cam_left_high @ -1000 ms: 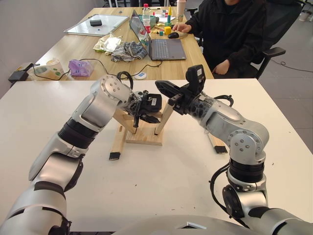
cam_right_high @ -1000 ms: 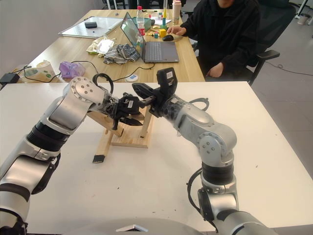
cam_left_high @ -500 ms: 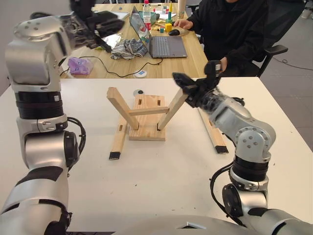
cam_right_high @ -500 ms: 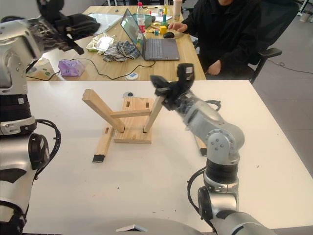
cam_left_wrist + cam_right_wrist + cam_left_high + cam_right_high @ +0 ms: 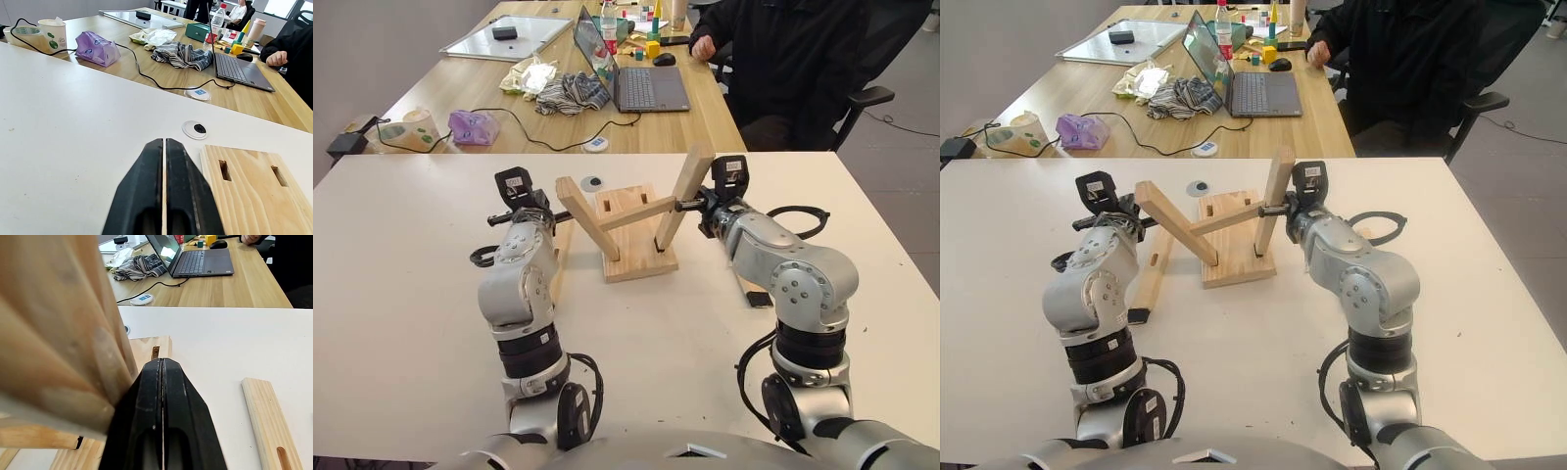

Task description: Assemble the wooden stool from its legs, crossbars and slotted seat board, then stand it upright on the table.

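Observation:
The slotted seat board (image 5: 641, 257) lies flat on the white table. Two legs stand tilted in it, the left leg (image 5: 586, 217) and the right leg (image 5: 684, 194), joined by a crossbar (image 5: 641, 211). My right gripper (image 5: 161, 361) is shut, its fingers pressed side-on against the right leg (image 5: 58, 328) with nothing between them. My left gripper (image 5: 164, 143) is shut and empty, low over the table just left of the seat board (image 5: 254, 191). One loose leg (image 5: 1151, 276) lies by the left arm, another loose leg (image 5: 268, 418) lies at the right.
A round grommet (image 5: 194, 129) sits in the table behind the board. A black cable (image 5: 795, 217) loops by the right arm. The wooden desk (image 5: 558, 122) behind holds a laptop (image 5: 641, 88), cloths and a seated person.
My left arm has moved to a place beside the board. The board with its legs has turned and shifted to the right. My right gripper has stayed shut.

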`<state>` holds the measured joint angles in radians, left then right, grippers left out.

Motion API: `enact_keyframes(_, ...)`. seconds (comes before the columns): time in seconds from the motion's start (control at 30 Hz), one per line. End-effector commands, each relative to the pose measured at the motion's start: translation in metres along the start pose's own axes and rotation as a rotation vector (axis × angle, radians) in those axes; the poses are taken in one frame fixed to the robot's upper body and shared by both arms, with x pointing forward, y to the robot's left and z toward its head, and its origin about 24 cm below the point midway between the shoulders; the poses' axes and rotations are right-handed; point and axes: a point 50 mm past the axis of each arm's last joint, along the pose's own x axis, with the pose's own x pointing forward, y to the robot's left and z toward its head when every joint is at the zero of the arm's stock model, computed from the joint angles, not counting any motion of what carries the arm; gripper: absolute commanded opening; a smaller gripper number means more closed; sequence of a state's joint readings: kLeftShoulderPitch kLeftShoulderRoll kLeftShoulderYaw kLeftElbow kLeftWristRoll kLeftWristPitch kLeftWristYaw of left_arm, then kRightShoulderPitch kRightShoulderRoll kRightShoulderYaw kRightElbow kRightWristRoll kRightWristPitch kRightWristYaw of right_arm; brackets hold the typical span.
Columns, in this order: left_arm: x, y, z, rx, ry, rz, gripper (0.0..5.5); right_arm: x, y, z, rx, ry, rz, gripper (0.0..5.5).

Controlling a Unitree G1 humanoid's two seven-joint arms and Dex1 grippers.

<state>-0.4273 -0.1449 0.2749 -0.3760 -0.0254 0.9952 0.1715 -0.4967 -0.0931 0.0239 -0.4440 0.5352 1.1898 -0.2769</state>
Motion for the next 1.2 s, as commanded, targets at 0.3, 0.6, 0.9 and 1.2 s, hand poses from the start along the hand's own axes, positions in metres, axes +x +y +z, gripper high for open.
enact_keyframes(0.3, 0.006, -0.017, 0.042, -0.010, -0.246, -0.149, 0.04, -0.035, -0.016, 0.084, -0.004, -0.626, 0.003, 0.00)
enact_keyframes(0.6, 0.009, -0.014, 0.045, -0.041, -0.255, -0.129, 0.04, -0.003, 0.017, -0.043, 0.151, 0.114, 0.319, 0.00)
enact_keyframes(0.9, 0.008, -0.009, 0.050, -0.066, -0.272, -0.110, 0.04, -0.017, 0.027, -0.037, 0.076, 0.119, 0.440, 0.00)
enact_keyframes(1.2, 0.003, 0.028, 0.022, -0.183, -0.158, 0.130, 0.04, -0.022, -0.111, 0.074, 0.381, -0.498, -0.051, 0.00)
